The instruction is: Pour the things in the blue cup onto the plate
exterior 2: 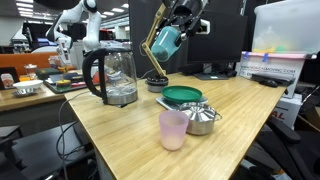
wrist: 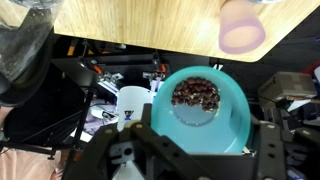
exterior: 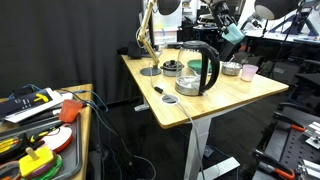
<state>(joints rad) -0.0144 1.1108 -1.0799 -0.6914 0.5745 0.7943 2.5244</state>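
Observation:
My gripper (exterior 2: 173,30) is shut on the blue cup (exterior 2: 166,43) and holds it tilted in the air above the wooden table (exterior 2: 120,140). In the wrist view the blue cup (wrist: 225,120) fills the middle between the fingers (wrist: 268,140), with dark brown bits (wrist: 195,95) lying inside it. The green plate (exterior 2: 182,96) sits on the table below and in front of the cup. From the far side, the gripper (exterior: 230,28) and cup (exterior: 233,33) hang above the table's back corner, with the plate (exterior: 193,68) partly hidden behind the kettle.
A clear kettle (exterior 2: 115,75) (exterior: 200,70) stands on the table. A metal bowl (exterior 2: 203,118) and a pale pink cup (exterior 2: 174,130) (wrist: 242,30) sit beside the plate. A gold lamp (exterior 2: 155,60) leans behind. A side table with tools (exterior: 40,125) stands nearby.

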